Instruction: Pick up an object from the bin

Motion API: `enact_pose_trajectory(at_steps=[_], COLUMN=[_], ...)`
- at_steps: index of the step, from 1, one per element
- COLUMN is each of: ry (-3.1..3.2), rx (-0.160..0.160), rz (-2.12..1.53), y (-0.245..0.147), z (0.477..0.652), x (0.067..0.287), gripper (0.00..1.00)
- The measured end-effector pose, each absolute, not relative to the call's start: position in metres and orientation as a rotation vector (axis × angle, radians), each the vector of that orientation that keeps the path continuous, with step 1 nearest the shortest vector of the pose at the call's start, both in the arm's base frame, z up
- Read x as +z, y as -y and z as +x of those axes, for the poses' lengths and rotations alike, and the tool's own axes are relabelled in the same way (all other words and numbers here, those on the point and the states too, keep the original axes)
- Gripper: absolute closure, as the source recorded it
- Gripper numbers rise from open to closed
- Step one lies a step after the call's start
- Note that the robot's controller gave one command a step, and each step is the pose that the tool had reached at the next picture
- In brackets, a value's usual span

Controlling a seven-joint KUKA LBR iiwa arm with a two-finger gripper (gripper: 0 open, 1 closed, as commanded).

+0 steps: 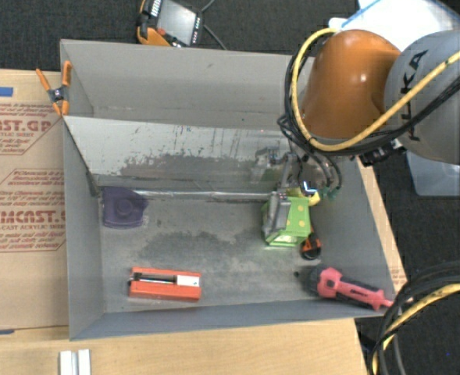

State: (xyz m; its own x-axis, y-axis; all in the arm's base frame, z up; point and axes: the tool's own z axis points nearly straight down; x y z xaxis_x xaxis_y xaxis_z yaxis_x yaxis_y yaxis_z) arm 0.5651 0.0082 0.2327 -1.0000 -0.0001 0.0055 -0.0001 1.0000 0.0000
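Camera view. Grey metal bin (175, 84), with only a few loose things on its floor, well apart from one another.

- Left side, near the back wall: purple rounded piece (123, 208), lying alone.
- Front left: flat orange case (165, 284) with a dark strip along its top, lying parallel to the front wall.
- Front right corner: pink-handled tool (348, 287), with its black tip pointing left.
- Right of centre: green block (299, 219) with a yellow bit at its upper end. A small orange-and-black piece (312, 248) lies just below it.

The arm comes in from the right, with its orange cover (347, 80) and looped cables above the bin's back right. The gripper (279, 226) is down at floor level, directly against the green block's left side. Cannot tell whether the gripper is wide, narrow or gripping the block.
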Motion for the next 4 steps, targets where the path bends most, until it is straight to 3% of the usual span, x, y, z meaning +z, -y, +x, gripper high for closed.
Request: enact_pose_trajectory(at_steps=[1, 2, 3, 4], ry=[3.144, 3.144, 3.137, 3.084], rx=[0.000, 0.000, 0.000, -0.004], rz=[0.000, 0.179, 0.349, 0.661], y=[-0.008, 0.068, 0.077, 0.139], z=[0.566, 0.577, 0.586, 0.590], x=[0.238, 0.101, 0.157, 0.103], gripper=[0.00, 0.00, 0.00, 0.00])
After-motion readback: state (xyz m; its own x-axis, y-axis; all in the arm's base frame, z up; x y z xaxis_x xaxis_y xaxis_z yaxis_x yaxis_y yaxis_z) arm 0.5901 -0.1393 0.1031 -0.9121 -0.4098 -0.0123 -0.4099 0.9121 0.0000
